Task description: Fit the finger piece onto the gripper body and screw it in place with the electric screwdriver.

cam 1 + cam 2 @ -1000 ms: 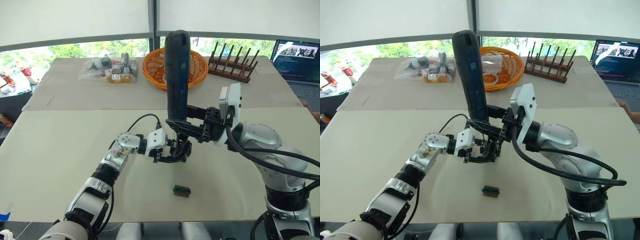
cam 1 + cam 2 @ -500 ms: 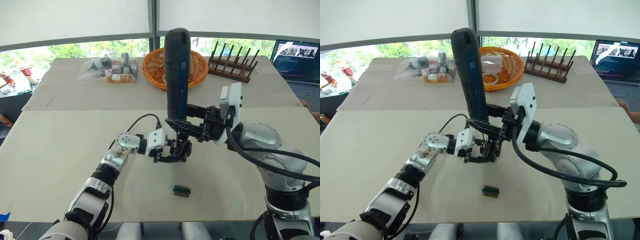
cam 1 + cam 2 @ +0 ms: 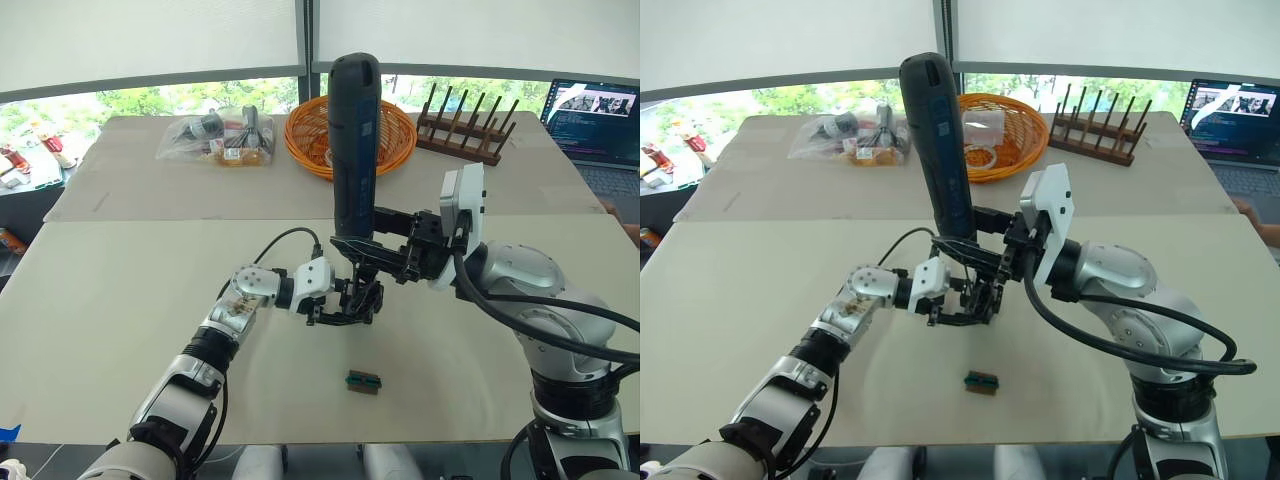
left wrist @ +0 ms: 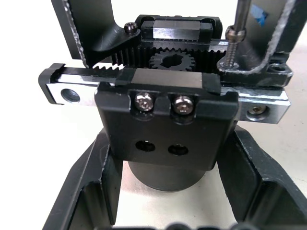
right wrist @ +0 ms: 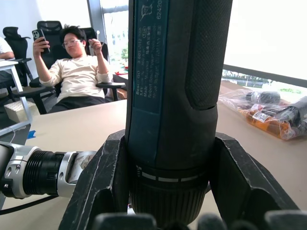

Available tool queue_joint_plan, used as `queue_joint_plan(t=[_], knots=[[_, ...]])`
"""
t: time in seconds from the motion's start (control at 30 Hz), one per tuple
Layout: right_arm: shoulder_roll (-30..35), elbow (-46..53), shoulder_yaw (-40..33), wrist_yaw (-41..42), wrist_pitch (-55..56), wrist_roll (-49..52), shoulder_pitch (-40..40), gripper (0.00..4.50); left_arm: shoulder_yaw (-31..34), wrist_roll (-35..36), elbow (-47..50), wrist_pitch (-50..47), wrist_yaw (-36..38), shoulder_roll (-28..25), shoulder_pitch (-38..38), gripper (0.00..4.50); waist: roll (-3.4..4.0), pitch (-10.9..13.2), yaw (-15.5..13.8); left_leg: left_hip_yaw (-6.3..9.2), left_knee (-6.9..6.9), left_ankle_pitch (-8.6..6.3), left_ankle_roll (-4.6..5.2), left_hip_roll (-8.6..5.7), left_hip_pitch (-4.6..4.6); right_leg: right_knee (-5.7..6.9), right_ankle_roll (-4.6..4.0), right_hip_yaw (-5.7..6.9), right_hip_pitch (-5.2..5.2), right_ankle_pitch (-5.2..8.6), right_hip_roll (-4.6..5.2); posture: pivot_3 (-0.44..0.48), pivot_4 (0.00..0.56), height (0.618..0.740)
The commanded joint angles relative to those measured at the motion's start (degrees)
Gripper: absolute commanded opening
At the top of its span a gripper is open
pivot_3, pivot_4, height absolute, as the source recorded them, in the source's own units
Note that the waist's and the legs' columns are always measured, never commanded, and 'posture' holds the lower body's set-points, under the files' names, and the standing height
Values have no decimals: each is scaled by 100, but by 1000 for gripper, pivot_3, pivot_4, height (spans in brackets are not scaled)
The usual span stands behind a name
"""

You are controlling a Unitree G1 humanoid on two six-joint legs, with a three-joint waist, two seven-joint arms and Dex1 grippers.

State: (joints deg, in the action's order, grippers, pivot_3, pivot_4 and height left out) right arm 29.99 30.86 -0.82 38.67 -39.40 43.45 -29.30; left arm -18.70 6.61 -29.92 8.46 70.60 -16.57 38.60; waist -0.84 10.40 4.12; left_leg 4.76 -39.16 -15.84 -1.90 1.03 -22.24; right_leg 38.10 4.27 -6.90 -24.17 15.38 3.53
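Observation:
The gripper body [image 3: 350,299] is a small black assembly held just above the table's middle, with my left gripper [image 3: 335,302] shut on its round base [image 4: 165,175]. Its toothed racks and centre gear [image 4: 167,61] show in the left wrist view. A black finger piece [image 4: 276,33] stands on the right-hand rack end. The electric screwdriver [image 3: 352,150] stands upright over the body, my right gripper [image 3: 372,252] shut around its lower barrel [image 5: 168,143]. Its thin metal bit [image 4: 236,33] comes down beside that finger piece, the tip resting on the body.
A small green-and-black block [image 3: 363,381] lies on the table nearer me. At the back are an orange basket [image 3: 300,140], a wooden rack [image 3: 465,125], a plastic bag of items [image 3: 220,135] and a laptop [image 3: 598,120]. A seated person [image 5: 76,72] is off to the side.
The screwdriver's top has leaned very slightly to the left. Both grippers keep their hold in the same place.

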Motion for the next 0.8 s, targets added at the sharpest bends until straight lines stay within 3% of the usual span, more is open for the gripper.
queue_joint_plan(t=[0.03,0.8], knots=[[-2,164,-95,13,112,82,-76,1934,102,-41,105,34,-29,-87,31,2294,0,0,0,0,0,0,0,0,0,0,0,0,0,0,0,0,150,740],[8,37,-87,42,165,11,-51,1934,104,-32,173,23,-25,-102,15,2294,0,0,0,0,0,0,0,0,1,0,0,0,0,0,0,0,150,740]])
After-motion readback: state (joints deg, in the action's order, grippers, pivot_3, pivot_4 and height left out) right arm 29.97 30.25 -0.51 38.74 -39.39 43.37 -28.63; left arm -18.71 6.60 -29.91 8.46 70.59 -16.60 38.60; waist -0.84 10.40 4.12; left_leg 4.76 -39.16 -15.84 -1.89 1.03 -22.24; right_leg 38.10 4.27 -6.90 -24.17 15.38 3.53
